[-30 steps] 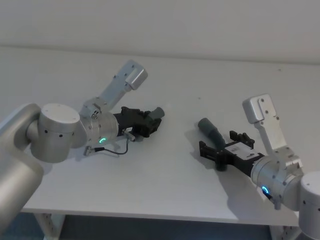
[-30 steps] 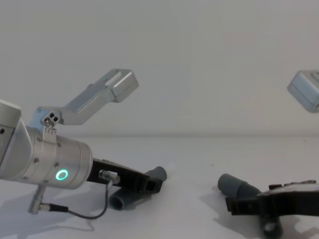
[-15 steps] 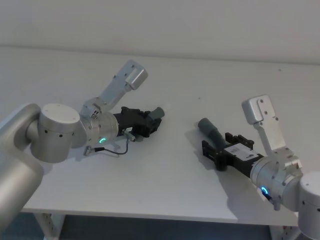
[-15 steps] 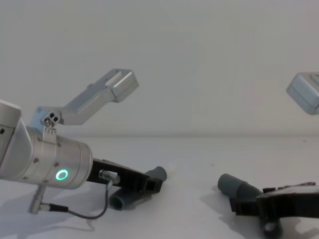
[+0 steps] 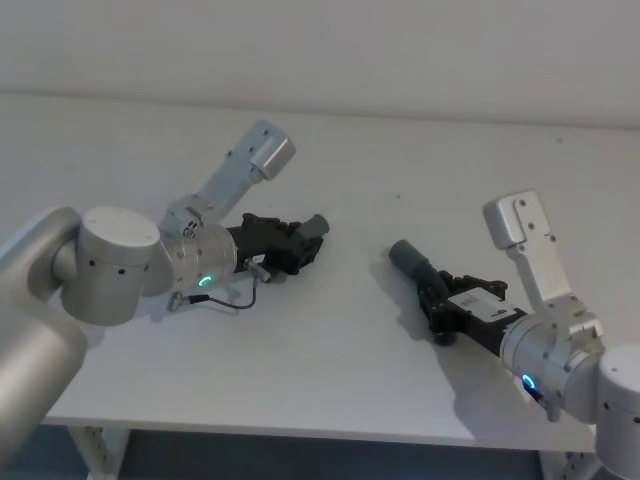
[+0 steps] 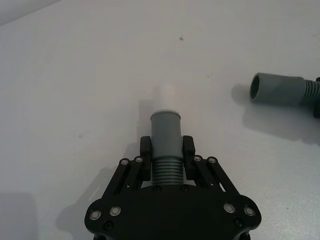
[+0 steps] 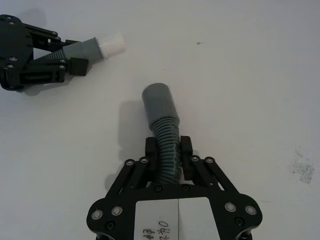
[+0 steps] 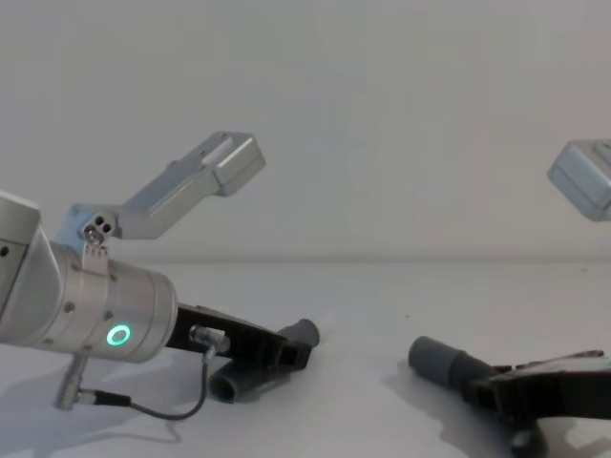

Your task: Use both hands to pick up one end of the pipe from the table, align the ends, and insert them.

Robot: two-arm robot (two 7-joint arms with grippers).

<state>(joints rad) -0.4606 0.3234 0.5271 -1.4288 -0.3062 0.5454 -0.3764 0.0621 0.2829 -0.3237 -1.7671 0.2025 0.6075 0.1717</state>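
Left pincer (image 6: 167,151): clamped on narrow-cuffed pipe piece (image 6: 165,125), bench (image 5: 340,350) 9 o'clock.
Right pincer (image 7: 168,149): clamped on wide-sleeved pipe piece (image 7: 159,102), 3 o'clock.

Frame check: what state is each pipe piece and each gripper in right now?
white-tipped pipe piece: gripped at its ribs, not inserted.
wide-sleeve pipe piece: gripped at its ribs, cuff apart from the other piece.
left gripper: shut on white-tipped pipe piece.
right gripper: shut on wide-sleeve pipe piece.
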